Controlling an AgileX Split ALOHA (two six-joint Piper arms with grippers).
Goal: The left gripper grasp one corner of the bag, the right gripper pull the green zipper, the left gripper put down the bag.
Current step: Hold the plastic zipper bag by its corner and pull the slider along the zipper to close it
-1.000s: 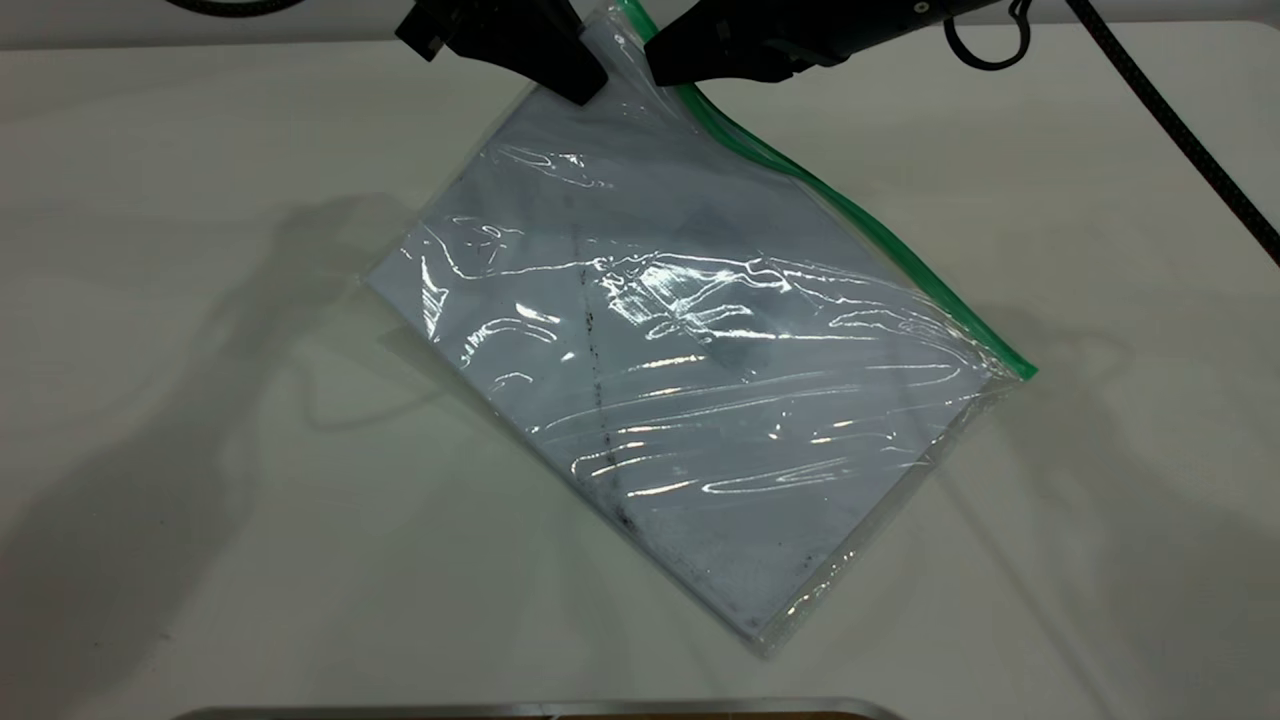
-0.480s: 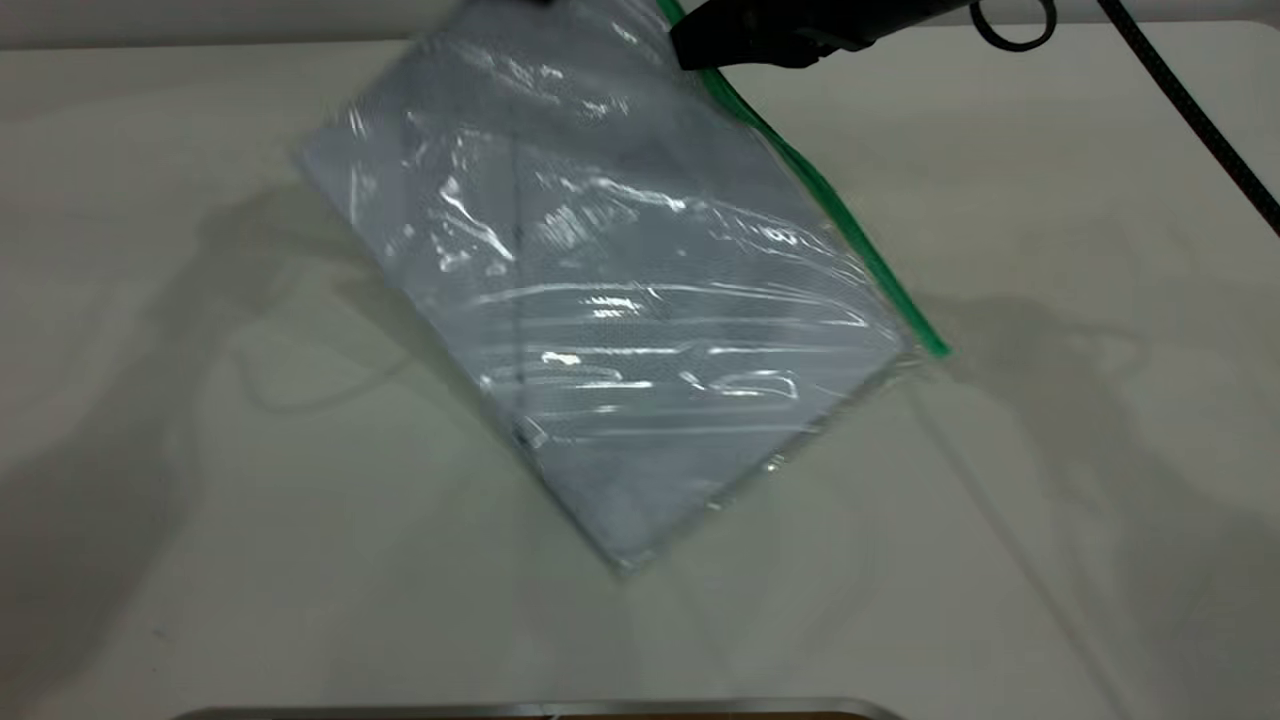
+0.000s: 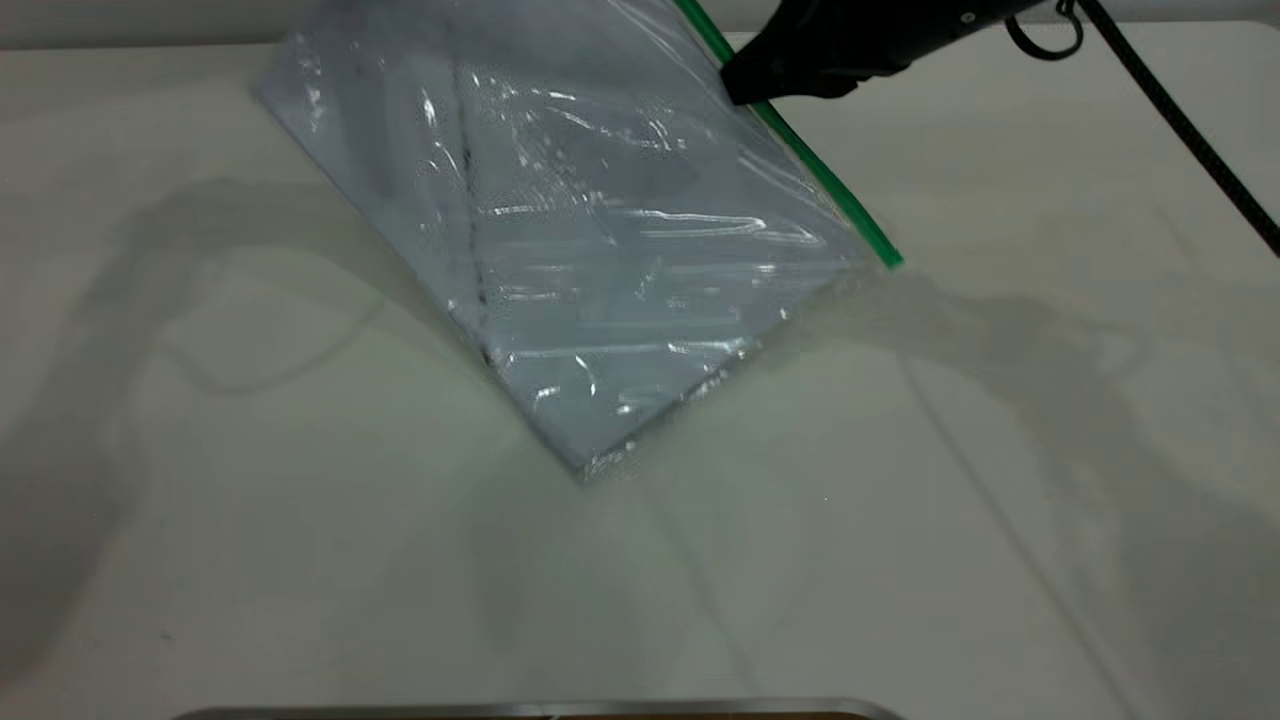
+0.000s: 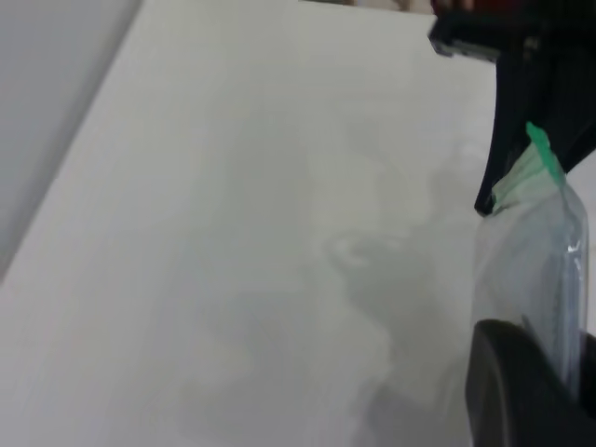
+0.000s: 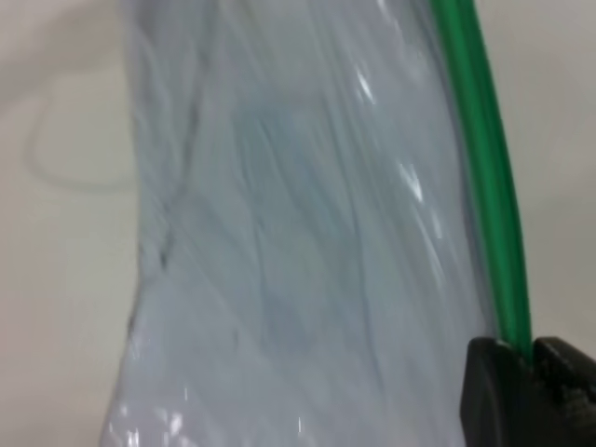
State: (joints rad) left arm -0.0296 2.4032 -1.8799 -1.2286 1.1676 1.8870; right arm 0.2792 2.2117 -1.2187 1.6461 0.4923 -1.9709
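Observation:
The bag [image 3: 600, 230], a clear pouch with white paper inside, hangs tilted, its upper end past the top of the exterior view and its lowest corner close to the table. The left gripper [image 4: 564, 346] is outside the exterior view; in the left wrist view its jaws are shut on a corner of the bag [image 4: 545, 251]. The right gripper [image 3: 740, 88] is at the green zipper [image 3: 830, 195], on the bag's right edge. In the right wrist view its jaws [image 5: 526, 352] are closed around the green strip [image 5: 484, 168]. It also shows in the left wrist view [image 4: 521, 140].
The pale table [image 3: 300, 550] spreads all round under the bag. A braided black cable [image 3: 1180, 120] runs from the right arm across the far right. A metal edge [image 3: 540, 708] lies along the near side.
The bag has risen and swung up and left, its low corner drawing back. The left gripper has left the exterior view. The right gripper has moved right along the green strip.

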